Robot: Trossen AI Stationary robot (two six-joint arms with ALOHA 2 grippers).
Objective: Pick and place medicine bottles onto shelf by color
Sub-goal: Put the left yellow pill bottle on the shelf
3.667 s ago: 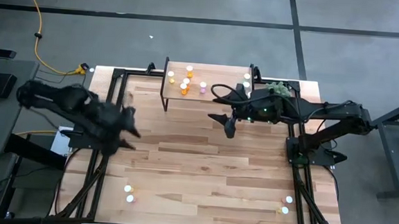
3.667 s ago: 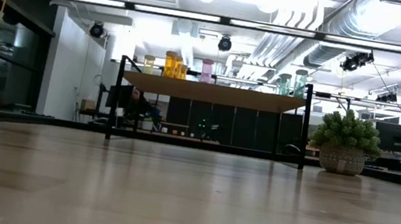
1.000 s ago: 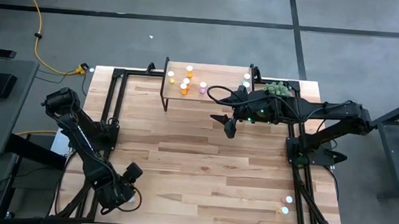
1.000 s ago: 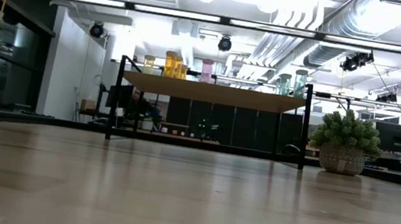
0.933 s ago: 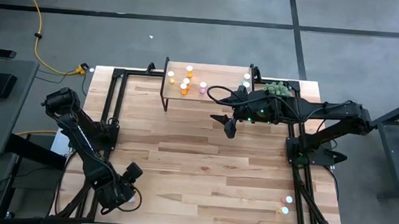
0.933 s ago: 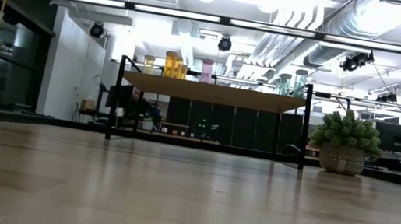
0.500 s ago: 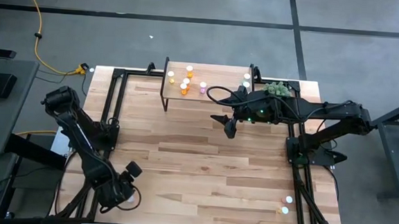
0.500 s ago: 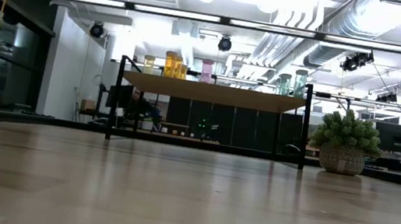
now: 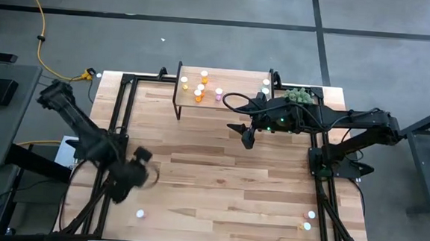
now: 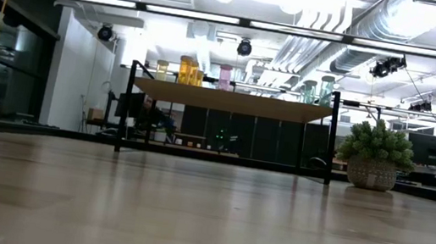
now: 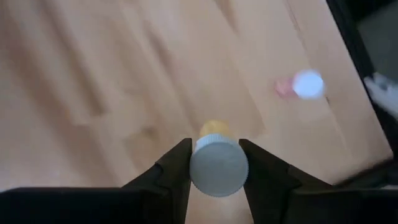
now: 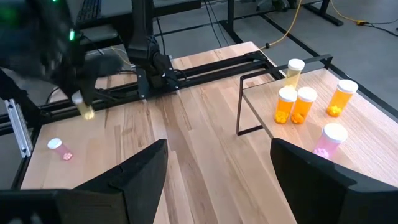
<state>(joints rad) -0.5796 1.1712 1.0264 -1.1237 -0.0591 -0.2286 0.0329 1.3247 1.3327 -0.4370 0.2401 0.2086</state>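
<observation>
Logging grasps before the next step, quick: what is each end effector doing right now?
Left end effector: shut on a yellow bottle, lifted off the table.
Right end effector: open, empty, near the shelf.

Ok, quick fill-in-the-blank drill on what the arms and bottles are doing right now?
1. The left gripper is shut on a ____ bottle.
2. One ____ bottle lies on the table below it.
3. The right gripper hangs ____ before the shelf.

Missing: yellow; pink; open
</observation>
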